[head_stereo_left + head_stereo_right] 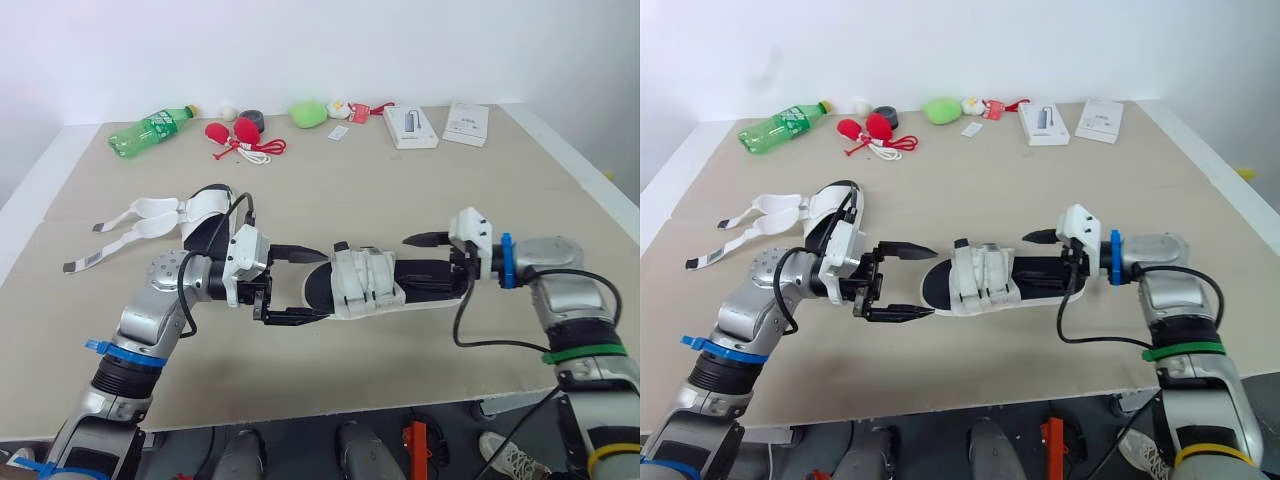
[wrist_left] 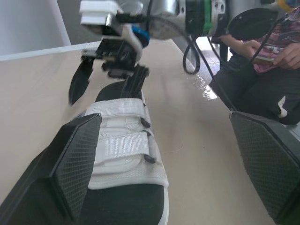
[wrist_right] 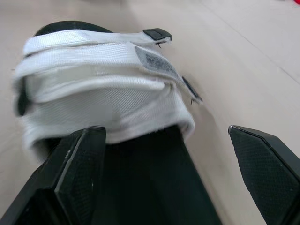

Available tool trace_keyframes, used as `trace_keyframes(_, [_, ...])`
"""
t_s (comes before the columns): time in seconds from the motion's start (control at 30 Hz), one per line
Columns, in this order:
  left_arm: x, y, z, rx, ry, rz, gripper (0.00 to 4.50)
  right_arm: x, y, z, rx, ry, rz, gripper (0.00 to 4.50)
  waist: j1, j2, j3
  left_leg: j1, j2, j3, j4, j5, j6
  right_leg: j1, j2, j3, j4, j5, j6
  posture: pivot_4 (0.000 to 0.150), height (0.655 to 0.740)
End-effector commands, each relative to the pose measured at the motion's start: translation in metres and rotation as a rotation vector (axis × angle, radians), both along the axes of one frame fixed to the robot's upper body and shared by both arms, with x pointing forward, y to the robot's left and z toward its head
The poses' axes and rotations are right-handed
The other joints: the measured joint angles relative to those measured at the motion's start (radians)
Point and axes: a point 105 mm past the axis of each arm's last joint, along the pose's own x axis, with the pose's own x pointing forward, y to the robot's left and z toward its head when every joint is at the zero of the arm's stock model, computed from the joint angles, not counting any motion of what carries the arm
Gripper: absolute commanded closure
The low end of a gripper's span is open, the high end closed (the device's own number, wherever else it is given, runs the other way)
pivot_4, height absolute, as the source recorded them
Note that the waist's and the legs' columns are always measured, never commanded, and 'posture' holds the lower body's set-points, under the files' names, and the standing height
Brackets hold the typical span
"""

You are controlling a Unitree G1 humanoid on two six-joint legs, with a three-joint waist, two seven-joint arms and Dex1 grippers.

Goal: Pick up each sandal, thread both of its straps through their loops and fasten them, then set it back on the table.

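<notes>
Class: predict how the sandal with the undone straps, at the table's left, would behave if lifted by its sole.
The sandal probably lifts easily: it looks like a thin sole with fabric uppers. Its straps lie limp and curved on the table, so they would likely dangle and swing. Lying flat, it seems unlikely to roll.

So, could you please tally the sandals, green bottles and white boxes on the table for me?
Sandals: 2, the strapped sandal and the loose-strapped sandal
Green bottle: 1
White boxes: 2
Total: 5
</notes>
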Motion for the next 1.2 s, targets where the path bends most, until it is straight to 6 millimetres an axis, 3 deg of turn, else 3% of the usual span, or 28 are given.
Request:
trace_keyframes(0.03, [-0.001,0.001,0.011,-0.041,-0.043,0.031,0.02,0.009,0.010,0.013,0.044,-0.047,0.014,0.00,0.000,0.000,0.000,0.000,0.000,0.000,0.000,0.000,0.000,0.000,0.000,0.000,0.000,0.000,0.000,0.150,0.7400])
trace_keyframes(0.33, [0.005,0.002,0.005,-0.034,-0.020,0.143,0.02,0.012,0.037,0.006,0.085,-0.027,0.073,0.00,0.001,0.000,0.000,0.000,0.000,0.000,-0.001,0.000,0.000,0.000,0.000,0.000,0.000,-0.001,-0.001,0.150,0.7400])
trace_keyframes(0.47, [0.007,0.004,0.004,-0.028,-0.032,0.171,0.00,0.015,0.038,0.003,0.116,-0.003,0.029,1.21,0.001,0.000,0.000,0.000,0.000,0.000,-0.001,0.000,0.000,0.000,0.000,0.000,0.000,0.000,-0.001,0.150,0.7400])
trace_keyframes(0.63, [0.008,0.004,0.002,-0.025,-0.037,0.183,0.00,0.012,0.041,-0.001,0.149,0.027,0.005,3.73,0.001,0.000,0.000,0.000,0.000,0.000,0.000,0.000,-0.001,0.000,0.000,0.000,0.000,0.001,-0.001,0.150,0.7400])
trace_keyframes(0.7, [0.008,0.003,0.002,-0.025,-0.038,0.184,0.00,0.010,0.042,-0.002,0.156,0.035,-0.002,4.44,0.001,0.000,0.000,0.000,0.000,0.000,-0.001,0.000,-0.001,0.000,0.000,0.000,0.000,0.000,-0.001,0.150,0.7400])
trace_keyframes(0.9, [0.011,0.001,0.000,-0.017,-0.047,0.181,0.00,0.010,0.041,0.004,0.207,0.010,-0.081,4.49,0.001,0.000,0.000,0.000,0.000,0.000,-0.001,0.000,-0.001,0.000,0.000,0.000,0.000,0.000,-0.001,0.150,0.7400])
trace_keyframes(1.07, [0.034,0.009,0.007,-0.061,-0.043,0.332,0.00,0.035,0.005,0.039,0.407,-0.057,-0.479,4.49,0.003,0.000,0.000,0.000,0.000,0.000,0.000,0.001,-0.002,0.000,0.000,0.000,0.000,0.001,0.000,0.150,0.7400])
trace_keyframes(1.2, [0.039,0.006,0.008,-0.114,-0.019,0.374,0.00,0.050,-0.035,0.049,0.526,-0.145,-0.896,4.49,0.003,0.000,0.000,-0.001,0.000,0.000,0.000,0.002,-0.002,-0.001,0.000,0.000,0.000,0.002,0.000,0.150,0.7400])
